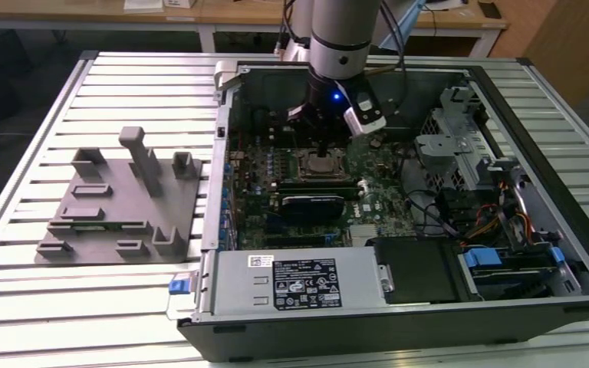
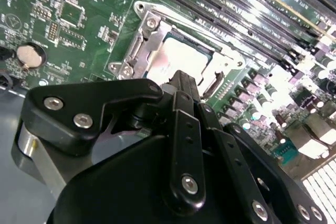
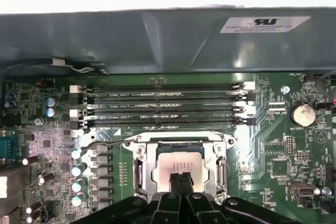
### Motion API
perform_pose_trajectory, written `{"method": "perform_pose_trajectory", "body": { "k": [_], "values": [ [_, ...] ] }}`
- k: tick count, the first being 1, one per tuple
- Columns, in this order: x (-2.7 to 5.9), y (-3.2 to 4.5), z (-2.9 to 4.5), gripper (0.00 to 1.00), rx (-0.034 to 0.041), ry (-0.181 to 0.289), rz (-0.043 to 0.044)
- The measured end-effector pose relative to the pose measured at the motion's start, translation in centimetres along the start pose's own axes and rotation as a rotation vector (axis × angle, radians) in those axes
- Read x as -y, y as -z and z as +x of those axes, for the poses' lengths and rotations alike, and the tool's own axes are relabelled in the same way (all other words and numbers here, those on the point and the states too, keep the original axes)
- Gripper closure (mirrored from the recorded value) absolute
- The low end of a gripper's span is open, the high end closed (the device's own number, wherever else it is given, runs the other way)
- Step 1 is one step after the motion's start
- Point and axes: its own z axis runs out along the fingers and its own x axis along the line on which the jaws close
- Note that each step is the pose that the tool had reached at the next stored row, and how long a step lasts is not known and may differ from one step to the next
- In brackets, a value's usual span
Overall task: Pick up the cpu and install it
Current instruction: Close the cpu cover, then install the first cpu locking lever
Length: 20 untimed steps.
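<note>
The cpu (image 3: 169, 162), a square chip with a shiny silver-grey top, lies flat inside the motherboard socket (image 3: 140, 170), whose metal frame stands open around it. In the second wrist view the cpu (image 2: 173, 59) lies just beyond my black fingertips. My gripper (image 3: 181, 180) hangs right over the near half of the chip, its two fingers pressed together with nothing between them. I cannot tell whether the tips touch the chip's top. In the exterior view the gripper (image 1: 322, 148) reaches down into the open computer case (image 1: 540, 199) above the cpu (image 1: 324, 163).
Several long black memory slots (image 3: 163, 103) run beside the socket, and a coin battery (image 3: 302, 114) sits on the board. A grey parts fixture (image 1: 120, 199) stands on the slatted table at the exterior view's left. The power supply (image 1: 294, 284) and drive cage (image 1: 459, 138) crowd the case.
</note>
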Motion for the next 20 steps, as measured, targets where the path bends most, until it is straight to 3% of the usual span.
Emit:
{"method": "perform_pose_trajectory", "body": {
  "k": [4,13,20],
  "values": [
    [-0.01,0.46,0.00,0.89,0.0000,0.000,-0.0001],
    [-0.02,0.58,0.01,0.89,0.0001,0.000,-0.0002],
    [0.02,0.58,0.58,0.89,0.0000,0.000,-0.0004]
  ]
}}
